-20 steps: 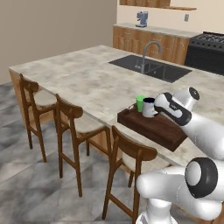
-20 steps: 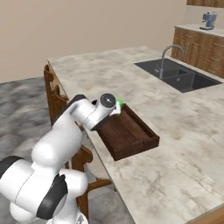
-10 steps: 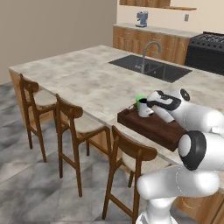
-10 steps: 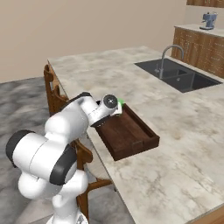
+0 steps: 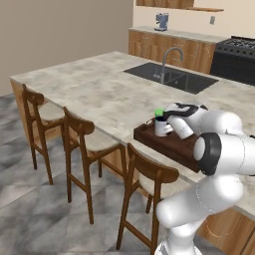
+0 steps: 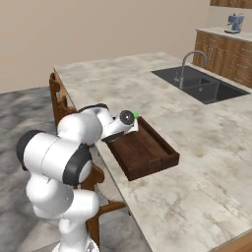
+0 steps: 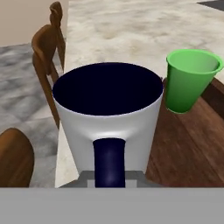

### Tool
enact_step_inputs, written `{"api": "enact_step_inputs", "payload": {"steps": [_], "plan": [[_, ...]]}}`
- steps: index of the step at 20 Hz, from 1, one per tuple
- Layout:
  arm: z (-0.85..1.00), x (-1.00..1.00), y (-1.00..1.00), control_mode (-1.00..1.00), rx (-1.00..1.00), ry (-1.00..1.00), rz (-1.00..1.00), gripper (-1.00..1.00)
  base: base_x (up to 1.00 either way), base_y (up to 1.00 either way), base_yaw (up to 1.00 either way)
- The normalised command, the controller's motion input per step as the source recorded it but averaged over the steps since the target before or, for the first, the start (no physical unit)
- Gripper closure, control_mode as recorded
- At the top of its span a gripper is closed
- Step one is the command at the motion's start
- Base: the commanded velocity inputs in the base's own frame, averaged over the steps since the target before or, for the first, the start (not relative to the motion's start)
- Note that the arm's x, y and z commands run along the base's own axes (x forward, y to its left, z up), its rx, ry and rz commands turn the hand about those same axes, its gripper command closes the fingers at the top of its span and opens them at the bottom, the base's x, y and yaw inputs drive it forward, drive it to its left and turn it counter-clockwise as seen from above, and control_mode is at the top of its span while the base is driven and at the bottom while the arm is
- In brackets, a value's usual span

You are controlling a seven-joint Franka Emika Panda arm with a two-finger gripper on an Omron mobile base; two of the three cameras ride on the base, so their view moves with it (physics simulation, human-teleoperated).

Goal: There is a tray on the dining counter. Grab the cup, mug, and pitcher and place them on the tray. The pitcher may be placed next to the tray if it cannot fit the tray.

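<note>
Our claw point(image 5: 168, 121) is clamped on the dark handle of the small white mug with the navy inside point(image 7: 108, 127). The bright green handleless cup point(image 7: 189, 78) stands just beyond the claw, on the dark brown wooden tray point(image 6: 147, 152).

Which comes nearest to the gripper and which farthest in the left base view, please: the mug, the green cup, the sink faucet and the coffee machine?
1. mug, at the gripper, over the tray's far left end.
2. cup, just behind the mug.
3. faucet, mid-counter.
4. coffee machine, back wall.
</note>
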Motion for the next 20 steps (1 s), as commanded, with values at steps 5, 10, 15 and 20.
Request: {"api": "enact_step_inputs", "payload": {"steps": [5, 10, 15, 20], "plan": [[-0.33, 0.2, 0.0, -1.0, 0.0, 0.06, 0.02, 1.0, 0.0, 0.0, 0.0], [-0.28, 0.3, 0.0, -1.0, 0.0, 0.03, 0.02, 1.0, 0.0, 0.0, 0.0], [-0.14, 0.39, 0.0, -1.0, 0.0, 0.0, 0.01, 1.0, 0.0, 0.0, 0.0], [-0.37, 0.24, 0.0, -1.0, 0.0, 0.0, 0.01, 1.0, 0.0, 0.0, 0.0]]}}
